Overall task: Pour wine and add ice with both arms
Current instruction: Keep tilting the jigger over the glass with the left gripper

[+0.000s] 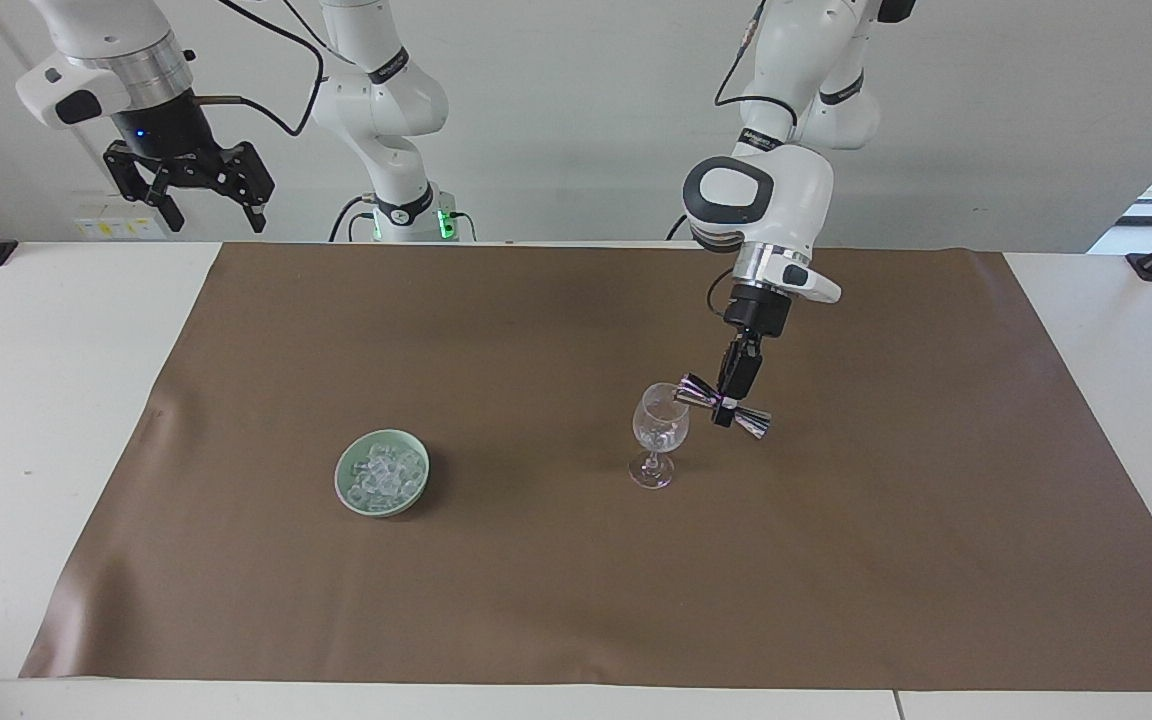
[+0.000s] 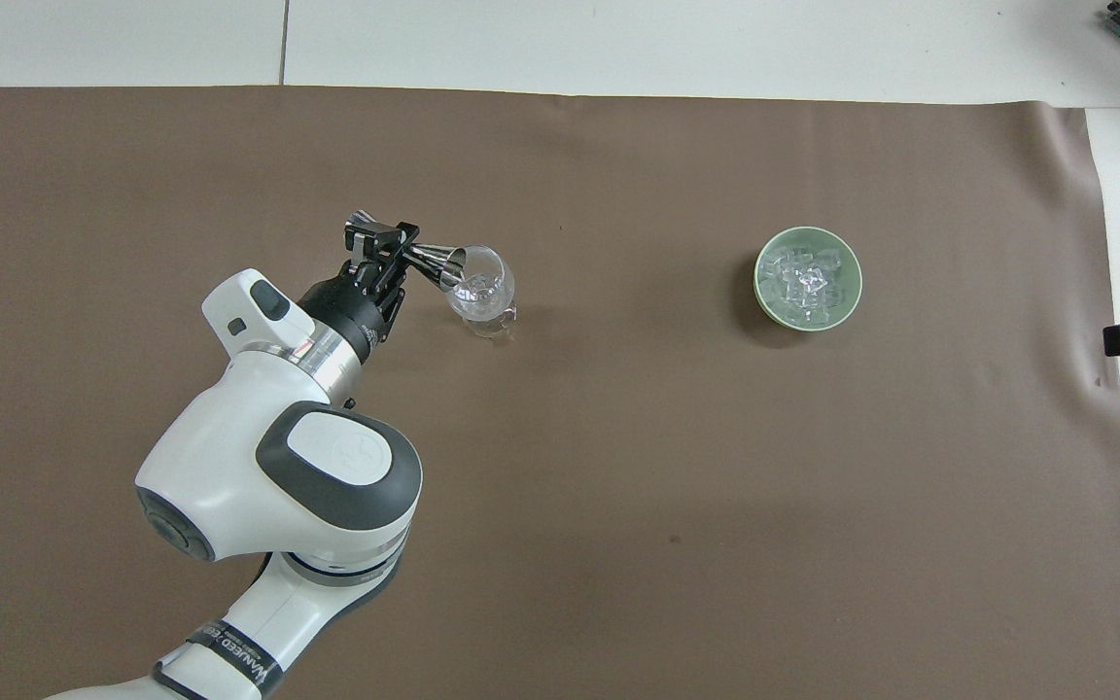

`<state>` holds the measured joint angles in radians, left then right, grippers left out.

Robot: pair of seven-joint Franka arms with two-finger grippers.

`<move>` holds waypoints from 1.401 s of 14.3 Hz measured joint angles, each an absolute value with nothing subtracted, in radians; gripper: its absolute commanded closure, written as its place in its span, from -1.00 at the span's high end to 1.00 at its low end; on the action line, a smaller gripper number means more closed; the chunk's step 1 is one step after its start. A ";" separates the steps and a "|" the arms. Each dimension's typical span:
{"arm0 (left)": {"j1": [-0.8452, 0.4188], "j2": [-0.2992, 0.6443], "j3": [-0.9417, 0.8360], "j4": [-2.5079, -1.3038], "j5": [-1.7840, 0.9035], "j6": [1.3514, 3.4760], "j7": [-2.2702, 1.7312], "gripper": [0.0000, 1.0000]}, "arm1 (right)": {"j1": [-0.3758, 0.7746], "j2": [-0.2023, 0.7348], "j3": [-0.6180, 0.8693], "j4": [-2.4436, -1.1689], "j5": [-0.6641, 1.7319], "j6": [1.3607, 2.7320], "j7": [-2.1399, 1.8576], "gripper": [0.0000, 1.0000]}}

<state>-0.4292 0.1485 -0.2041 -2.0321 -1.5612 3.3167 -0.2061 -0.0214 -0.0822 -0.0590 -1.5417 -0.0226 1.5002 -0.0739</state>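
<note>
One camera sits high across the desk (image 1: pixel 56 420) and faces me, so both my arms' bases stand at the top of its picture. It takes in the whole brown mat (image 1: pixel 536 600) from a fair way off. The other hangs high above my own end, looking forward and steeply down; it sits closer in and crops the mat's (image 2: pixel 618 486) near edge. Both share the mat around my left jaws, seen half a turn apart.
</note>
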 measured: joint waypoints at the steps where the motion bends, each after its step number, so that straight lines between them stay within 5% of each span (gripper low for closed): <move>1: -0.430 0.151 -0.204 -2.028 -1.558 3.320 -0.205 -1.00 | -0.022 -0.082 -0.059 -1.542 -0.023 1.500 -0.074 1.00; 20: -0.442 0.176 -0.202 -2.007 -1.494 3.336 -0.154 -1.00 | -0.022 -0.082 -0.059 -1.542 -0.023 1.500 -0.074 1.00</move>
